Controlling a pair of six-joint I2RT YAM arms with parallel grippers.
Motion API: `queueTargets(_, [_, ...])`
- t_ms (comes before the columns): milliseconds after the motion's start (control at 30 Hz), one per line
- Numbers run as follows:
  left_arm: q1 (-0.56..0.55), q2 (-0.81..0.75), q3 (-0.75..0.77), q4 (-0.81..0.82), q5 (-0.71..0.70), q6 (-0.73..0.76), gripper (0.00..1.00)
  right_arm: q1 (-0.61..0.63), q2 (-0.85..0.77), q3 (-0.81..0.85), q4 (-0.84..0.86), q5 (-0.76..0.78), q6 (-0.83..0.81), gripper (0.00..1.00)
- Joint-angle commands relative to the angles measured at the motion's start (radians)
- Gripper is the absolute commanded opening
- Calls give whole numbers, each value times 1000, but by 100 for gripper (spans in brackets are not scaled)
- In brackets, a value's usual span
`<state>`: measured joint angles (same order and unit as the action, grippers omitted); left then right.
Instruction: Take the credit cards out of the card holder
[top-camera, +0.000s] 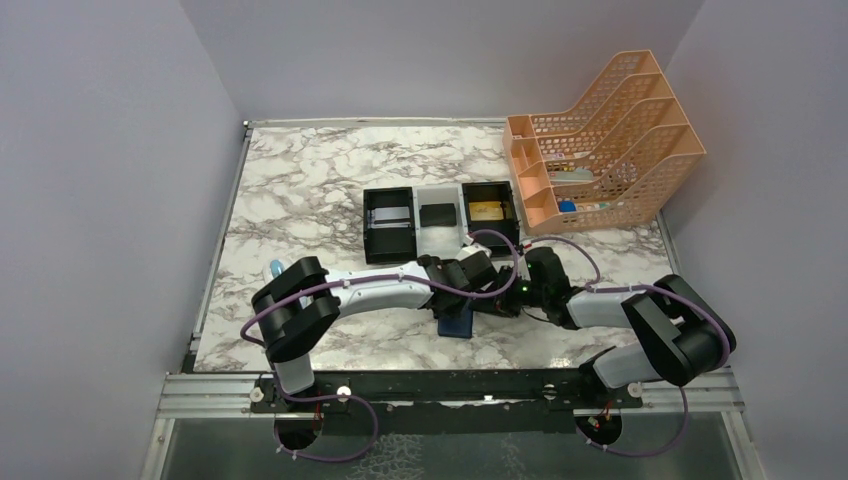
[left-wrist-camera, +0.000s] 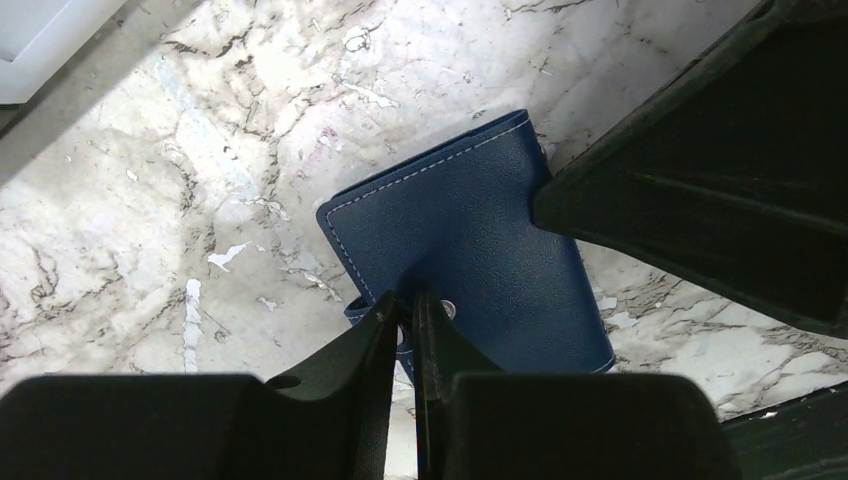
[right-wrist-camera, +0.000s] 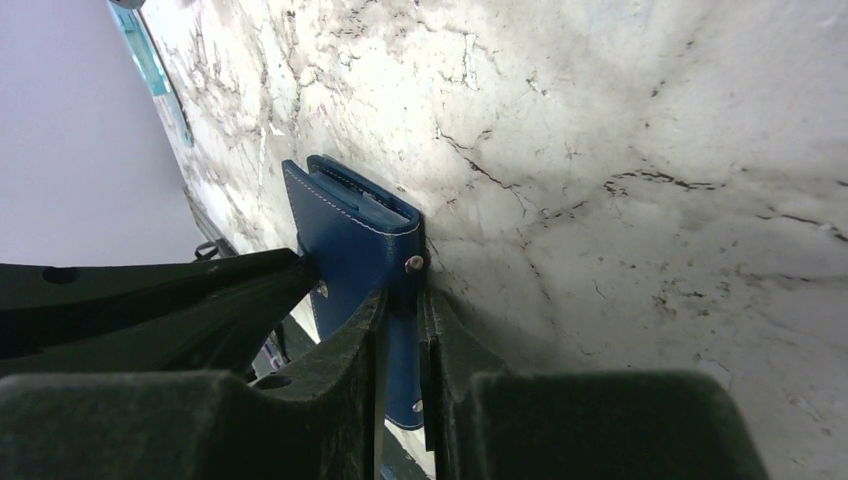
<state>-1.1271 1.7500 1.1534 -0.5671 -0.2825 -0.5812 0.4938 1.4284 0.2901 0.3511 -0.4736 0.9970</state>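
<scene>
The navy card holder (top-camera: 456, 323) (left-wrist-camera: 470, 235) (right-wrist-camera: 350, 225) is folded shut and held between both arms near the table's front. My left gripper (top-camera: 465, 300) (left-wrist-camera: 408, 305) is shut on its small snap tab. From the other side, my right gripper (top-camera: 492, 305) (right-wrist-camera: 403, 300) is shut on the holder's strap edge. Pale blue pockets (right-wrist-camera: 365, 203) show at the holder's open edge, and any cards inside are hidden. A silver-grey credit card (top-camera: 390, 213), a black one (top-camera: 437, 213) and a gold one (top-camera: 487, 210) each lie in a separate tray at the back.
Three box trays (top-camera: 389, 240) stand in a row behind the grippers. A peach mesh file rack (top-camera: 600, 140) stands at the back right. A teal object (top-camera: 277, 268) lies by the left arm. The table's front rail (top-camera: 450, 390) is in front of the holder.
</scene>
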Motion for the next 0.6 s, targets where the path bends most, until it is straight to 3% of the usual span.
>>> queueTargets(0, [1, -32, -16, -45, -46, -7, 19, -6, 10, -2, -81, 117, -42, 16])
queueTargets(133, [1, -42, -26, -49, -70, -22, 40, -6, 3, -2, -82, 110, -48, 17])
queueTargets(233, [1, -43, -37, -54, -91, -37, 48, -6, -4, 1, -88, 110, -52, 17])
queueTargets(567, [1, -84, -55, -97, -123, -86, 45, -6, -6, 6, -98, 108, -57, 17])
